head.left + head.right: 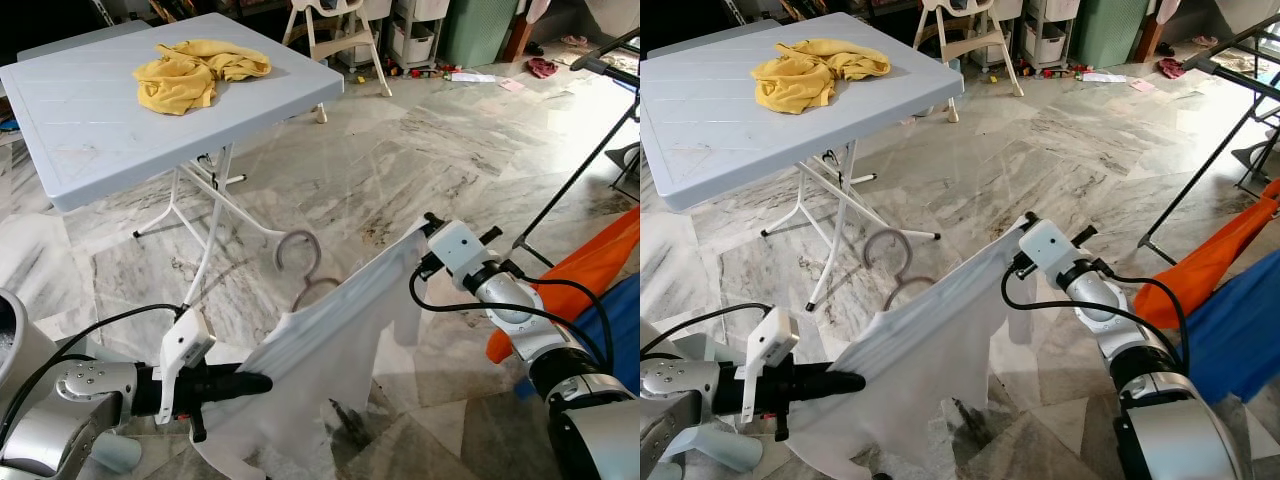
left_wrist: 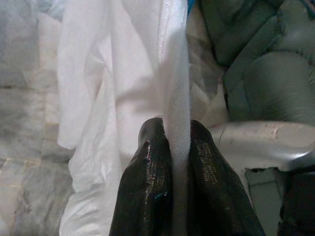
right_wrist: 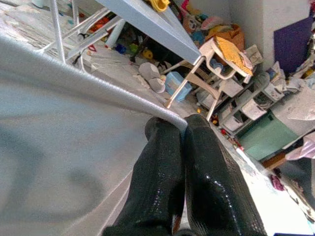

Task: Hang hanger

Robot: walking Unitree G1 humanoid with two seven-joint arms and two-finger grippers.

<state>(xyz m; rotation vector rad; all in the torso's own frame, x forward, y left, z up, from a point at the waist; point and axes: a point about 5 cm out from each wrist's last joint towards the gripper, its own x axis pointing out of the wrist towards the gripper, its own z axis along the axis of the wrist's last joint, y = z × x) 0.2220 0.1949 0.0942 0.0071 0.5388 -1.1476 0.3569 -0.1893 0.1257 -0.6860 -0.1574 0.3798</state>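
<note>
A white garment (image 1: 320, 360) hangs stretched between my two grippers above the marble floor, on a pale brown hanger (image 1: 300, 262) whose hook sticks up behind its top edge. My left gripper (image 1: 262, 383) is shut on the garment's lower left edge; the left wrist view has the white fabric (image 2: 176, 123) pinched between the black fingers (image 2: 147, 196). My right gripper (image 1: 425, 232) is shut on the garment's upper right corner, and the right wrist view has its fingers (image 3: 197, 167) closed on the cloth edge (image 3: 98, 93).
A light blue folding table (image 1: 100, 120) with a yellow cloth (image 1: 190, 72) stands at the back left. A black rack pole (image 1: 590, 170) slants at the right, with orange (image 1: 590, 270) and blue (image 1: 620, 330) garments below it. Clutter and a white chair (image 1: 335, 30) line the far wall.
</note>
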